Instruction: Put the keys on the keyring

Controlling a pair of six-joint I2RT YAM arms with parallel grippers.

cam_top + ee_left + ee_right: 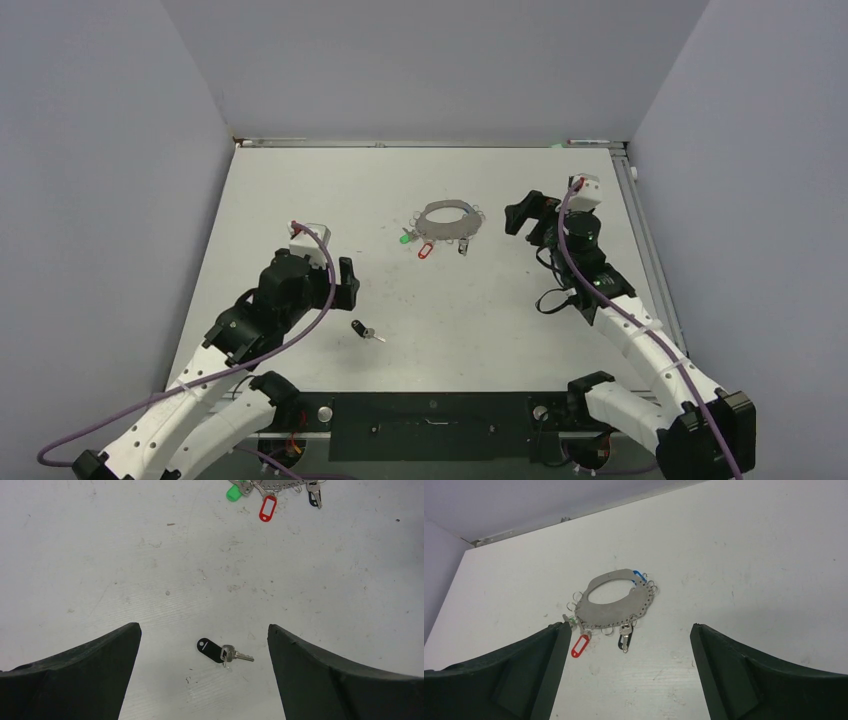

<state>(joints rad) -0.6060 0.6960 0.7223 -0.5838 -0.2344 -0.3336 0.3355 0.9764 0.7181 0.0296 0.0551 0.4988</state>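
Keyring [609, 611], red tag [580, 645] white label, black-tagged key [220, 651] well apart

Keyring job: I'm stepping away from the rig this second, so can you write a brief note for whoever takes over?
Left tool: open, empty, aimed at the loose key, not touching it.
Right tool: open, empty, facing the keyring, clear of it.
Loose key: black tag, lying flat on the table near the left arm, well apart from the keyring.
Keyring: flat on the table further back, carrying a red tag, a green tag, a blue tag and a black-tagged key.
Done: those are on.
Left: pick up the loose key and thread it on.
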